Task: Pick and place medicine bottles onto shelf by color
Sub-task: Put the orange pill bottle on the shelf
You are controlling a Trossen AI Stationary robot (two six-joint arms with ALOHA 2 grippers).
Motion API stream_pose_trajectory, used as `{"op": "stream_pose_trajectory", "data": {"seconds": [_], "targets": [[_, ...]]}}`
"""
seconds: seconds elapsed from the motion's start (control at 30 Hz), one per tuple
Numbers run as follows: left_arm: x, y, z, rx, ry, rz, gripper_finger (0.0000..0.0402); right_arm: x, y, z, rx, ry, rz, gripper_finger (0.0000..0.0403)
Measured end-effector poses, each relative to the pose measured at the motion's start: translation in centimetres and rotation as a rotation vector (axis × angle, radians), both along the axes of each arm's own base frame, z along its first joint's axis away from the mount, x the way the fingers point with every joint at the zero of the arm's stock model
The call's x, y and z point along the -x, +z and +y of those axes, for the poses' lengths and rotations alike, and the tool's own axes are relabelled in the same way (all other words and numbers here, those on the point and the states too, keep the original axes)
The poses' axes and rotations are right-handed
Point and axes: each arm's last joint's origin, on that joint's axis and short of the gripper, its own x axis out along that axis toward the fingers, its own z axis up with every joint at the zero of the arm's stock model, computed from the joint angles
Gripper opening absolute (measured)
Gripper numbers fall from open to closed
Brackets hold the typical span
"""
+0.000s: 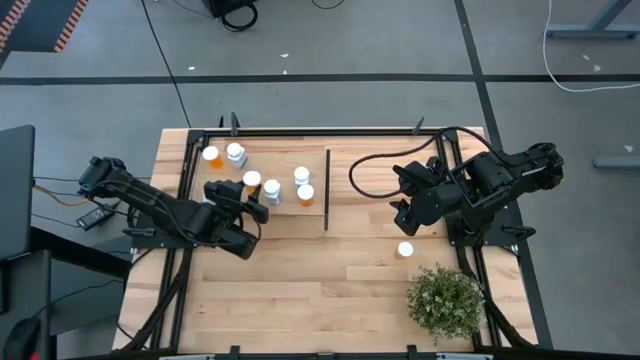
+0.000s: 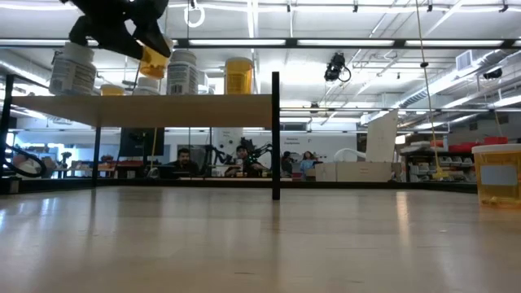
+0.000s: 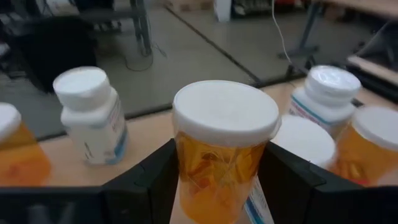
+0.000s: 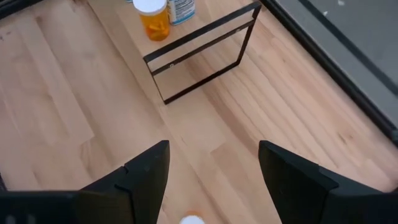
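Note:
The shelf is a raised light-wood board with a black divider on its right edge. Several medicine bottles stand on it: orange ones and white ones. My left gripper is over the shelf, shut on an orange bottle with a white cap. My right gripper hangs open above the table right of the divider. Below it an orange bottle stands on its base on the table. My left gripper pinches the orange bottle's body just under the white cap, one finger on each side. The fingers come nearly level from the table's left and near side. The bottle stands about upright, its lower end a little above the shelf board.
A bushy green potted plant stands at the table's near right corner. The black frame rails run along the table's sides. Bare planks lie between the shelf and the near edge. People sit in the room beyond the table.

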Motion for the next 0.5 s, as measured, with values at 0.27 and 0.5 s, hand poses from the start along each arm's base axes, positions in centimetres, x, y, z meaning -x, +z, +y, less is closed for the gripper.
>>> {"op": "stream_pose_trajectory", "data": {"seconds": [0.27,0.5], "targets": [[0.12,0.45,0.66,-0.025,0.026,0.044,0.0202,-0.01,0.04,-0.07,0.046,0.023,0.005,0.0253],[0.58,0.49,0.75,-0.044,0.036,0.055,0.0199,0.04,0.02,-0.09,0.044,0.016,0.008,0.0253]]}}
